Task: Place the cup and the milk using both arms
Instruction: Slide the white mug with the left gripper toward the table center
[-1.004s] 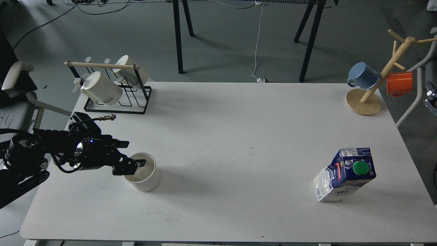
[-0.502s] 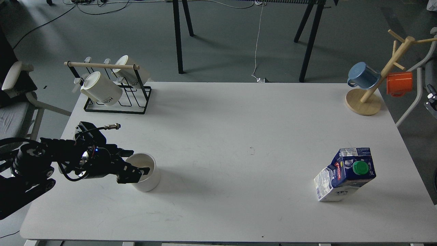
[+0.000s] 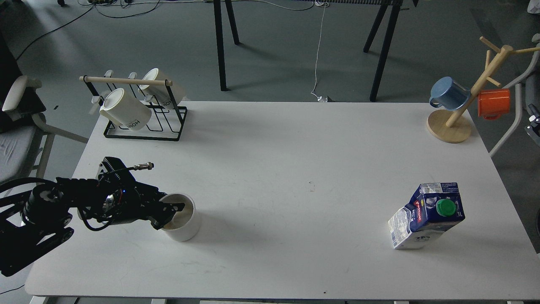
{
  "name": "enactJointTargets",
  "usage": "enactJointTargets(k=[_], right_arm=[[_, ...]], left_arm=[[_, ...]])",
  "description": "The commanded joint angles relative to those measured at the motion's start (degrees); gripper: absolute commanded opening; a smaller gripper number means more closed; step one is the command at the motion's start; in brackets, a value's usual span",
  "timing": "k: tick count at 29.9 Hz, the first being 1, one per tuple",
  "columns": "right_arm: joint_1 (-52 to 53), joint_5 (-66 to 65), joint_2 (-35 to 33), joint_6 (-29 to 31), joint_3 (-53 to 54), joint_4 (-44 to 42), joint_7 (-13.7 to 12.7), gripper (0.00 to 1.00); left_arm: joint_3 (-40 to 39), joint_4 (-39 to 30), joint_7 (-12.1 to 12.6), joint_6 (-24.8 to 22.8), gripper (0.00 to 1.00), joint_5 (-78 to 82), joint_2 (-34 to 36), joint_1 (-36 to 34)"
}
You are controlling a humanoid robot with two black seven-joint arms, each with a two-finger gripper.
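Note:
The white cup [image 3: 184,223] stands on the white table [image 3: 295,139] at the front left, cream inside; its handle is hidden. My left gripper [image 3: 169,212] comes in from the left and grips the cup's left rim, with one finger inside and one outside. The milk carton [image 3: 424,217], dark blue and white with a green cap [image 3: 445,207], stands at the front right with nothing touching it. Only a small dark part of my right arm [image 3: 533,124] shows at the right edge, off the table and far from the milk.
A black wire rack [image 3: 145,126] with two cream lettered mugs stands at the back left. A wooden mug tree [image 3: 449,126] holding a blue mug [image 3: 449,93] and an orange mug [image 3: 493,103] stands at the back right. A chair [image 3: 21,109] is to the left.
My left gripper has moved down and right, closing on the cup's rim. The cup has shifted slightly right and toward the front edge. The milk has not moved.

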Motion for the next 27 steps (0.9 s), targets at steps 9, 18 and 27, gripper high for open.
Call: enactJointTargets(k=[9,18,27], right_arm=[[0.2,0.0,-0.2,0.0,2.2,-0.8,-0.1,0.99],[0.6,0.0,-0.5,0.0,2.2,-0.8,-0.1,0.99],[0.5,0.0,-0.5,0.0,2.2,-0.8,-0.1,0.99]], left_arm=[[-0.5,-0.4,0.0,-0.9,0.0,0.0,1.0,-1.3],[-0.1,-1.3,0.0,-12.3,0.0,0.0,-6.8,-16.0],[2.4,5.5,0.0,-12.6,0.0,0.0,-20.3,-17.7]])
